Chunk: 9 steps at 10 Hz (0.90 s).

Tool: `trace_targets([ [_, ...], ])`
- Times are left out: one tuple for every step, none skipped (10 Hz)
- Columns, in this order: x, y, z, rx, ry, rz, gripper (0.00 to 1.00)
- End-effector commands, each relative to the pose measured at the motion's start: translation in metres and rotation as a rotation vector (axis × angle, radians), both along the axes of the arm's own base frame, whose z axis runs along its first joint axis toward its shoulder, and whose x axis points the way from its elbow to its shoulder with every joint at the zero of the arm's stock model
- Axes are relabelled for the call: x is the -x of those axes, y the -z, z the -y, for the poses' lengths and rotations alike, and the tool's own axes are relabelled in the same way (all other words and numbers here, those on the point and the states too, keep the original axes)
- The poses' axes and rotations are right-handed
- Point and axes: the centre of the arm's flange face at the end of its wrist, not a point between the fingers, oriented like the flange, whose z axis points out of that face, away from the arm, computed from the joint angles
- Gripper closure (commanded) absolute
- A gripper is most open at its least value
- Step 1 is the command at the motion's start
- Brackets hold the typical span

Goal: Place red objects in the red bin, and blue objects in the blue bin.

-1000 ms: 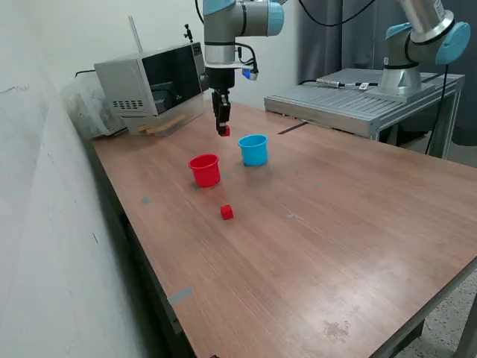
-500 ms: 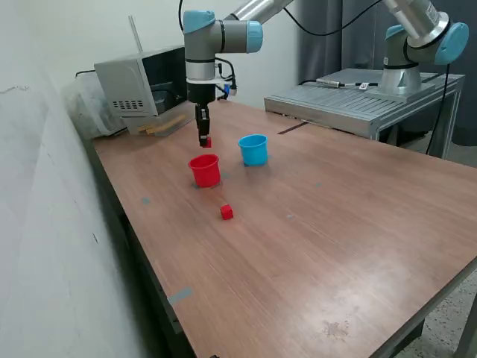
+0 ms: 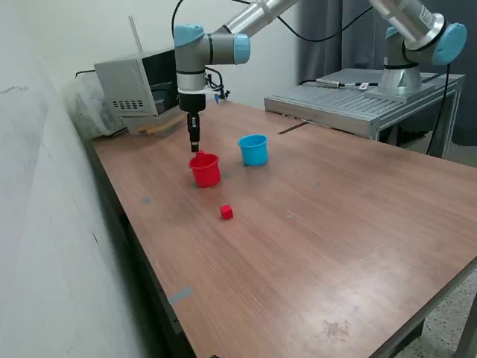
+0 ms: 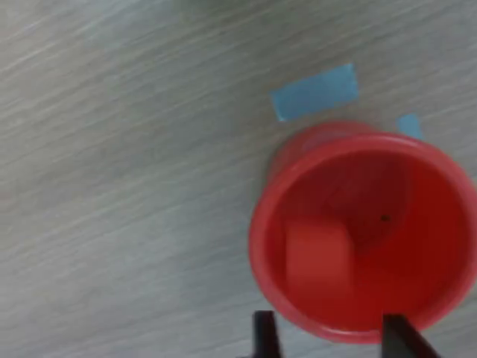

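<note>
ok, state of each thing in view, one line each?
gripper: open, nothing between the fingers, just above the red cup's rim
red cup: upright on the table, red cube dropping in
red cube at the cup's rim: released, still dropping in
other red cube: loose on the table, not yet sorted
light blue cup: upright, contents not visible

Arm bent downward, gripper [image 3: 194, 147] vertical, jaws apart.
</note>
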Motion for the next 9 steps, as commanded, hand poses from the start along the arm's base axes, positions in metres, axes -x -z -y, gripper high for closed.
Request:
trace_targets([
  [0.001, 0.002, -0.01, -0.003, 0.009, -0.005, 0.0],
  [0.0, 0.004, -0.008, 0.0, 0.007, -0.001, 0.0],
  [0.0, 0.004, -0.008, 0.001, 0.007, 0.001, 0.0],
  [0.0, 0.004, 0.003, 0.003, -0.007, 0.003, 0.0],
  [0.0, 0.006, 0.024, 0.005, -0.039, 0.011, 0.0],
  [-0.001, 0.008, 0.069, 0.004, -0.128, 0.033, 0.0],
  [-0.007, 0.008, 0.11, 0.012, -0.206, 0.089, 0.0],
  [-0.016, 0.011, 0.147, 0.023, -0.285, 0.164, 0.0],
  [-0.023, 0.013, 0.188, 0.023, -0.388, 0.207, 0.0],
])
